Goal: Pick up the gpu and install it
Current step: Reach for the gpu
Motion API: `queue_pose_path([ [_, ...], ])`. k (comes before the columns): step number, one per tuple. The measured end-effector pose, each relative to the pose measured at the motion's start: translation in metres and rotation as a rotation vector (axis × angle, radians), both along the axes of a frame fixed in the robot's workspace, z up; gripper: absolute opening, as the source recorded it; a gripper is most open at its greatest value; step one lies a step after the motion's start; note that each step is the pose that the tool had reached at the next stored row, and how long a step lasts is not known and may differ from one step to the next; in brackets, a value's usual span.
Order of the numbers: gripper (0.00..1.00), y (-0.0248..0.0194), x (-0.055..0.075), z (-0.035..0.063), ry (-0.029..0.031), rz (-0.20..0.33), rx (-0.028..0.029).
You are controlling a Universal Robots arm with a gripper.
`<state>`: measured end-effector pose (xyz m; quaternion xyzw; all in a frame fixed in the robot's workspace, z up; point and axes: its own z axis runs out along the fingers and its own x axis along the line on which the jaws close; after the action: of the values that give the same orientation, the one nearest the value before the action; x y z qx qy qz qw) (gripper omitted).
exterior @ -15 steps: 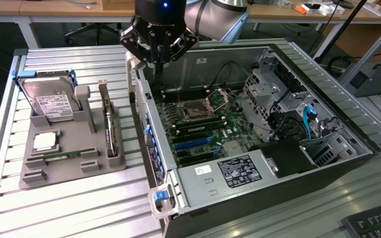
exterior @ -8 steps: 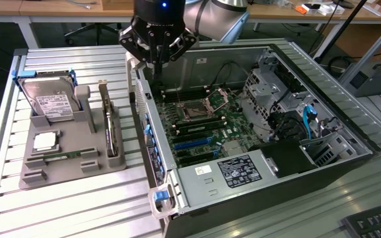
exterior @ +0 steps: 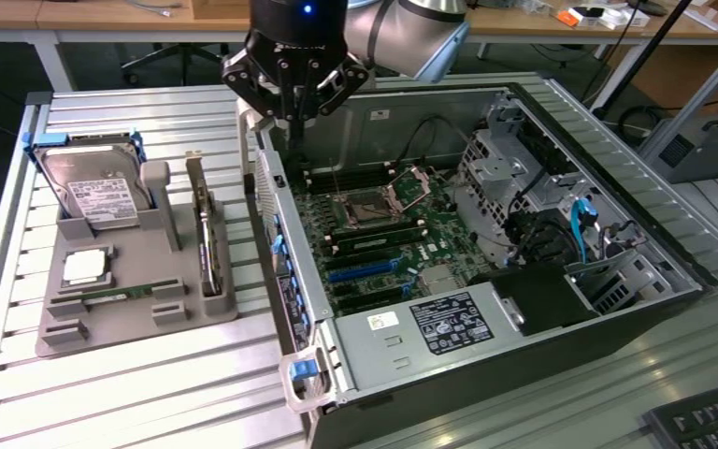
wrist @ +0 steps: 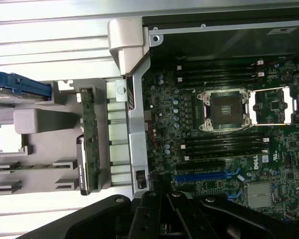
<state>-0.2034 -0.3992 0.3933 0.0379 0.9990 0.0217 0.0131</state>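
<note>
The fingers [exterior: 294, 117] are clenched empty; at their seven o'clock the gpu [exterior: 209, 234] is seen edge-on in the holder [exterior: 122, 318].

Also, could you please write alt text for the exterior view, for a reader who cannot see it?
A robot arm's shut fingers hang over the edge of an open computer case, its motherboard exposed. At the exterior view's left, a graphics card stands on edge in a grey holder beside a hard drive.

Wooden desks [exterior: 97, 14] behind slatted metal table [exterior: 147, 393]
</note>
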Motion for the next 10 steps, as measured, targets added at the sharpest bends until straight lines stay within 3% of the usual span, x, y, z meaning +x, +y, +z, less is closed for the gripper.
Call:
queue_pose_path([
  [10,0.11,-0.0002,-0.0060,0.0000,0.0000,0.000,0.0000],
])
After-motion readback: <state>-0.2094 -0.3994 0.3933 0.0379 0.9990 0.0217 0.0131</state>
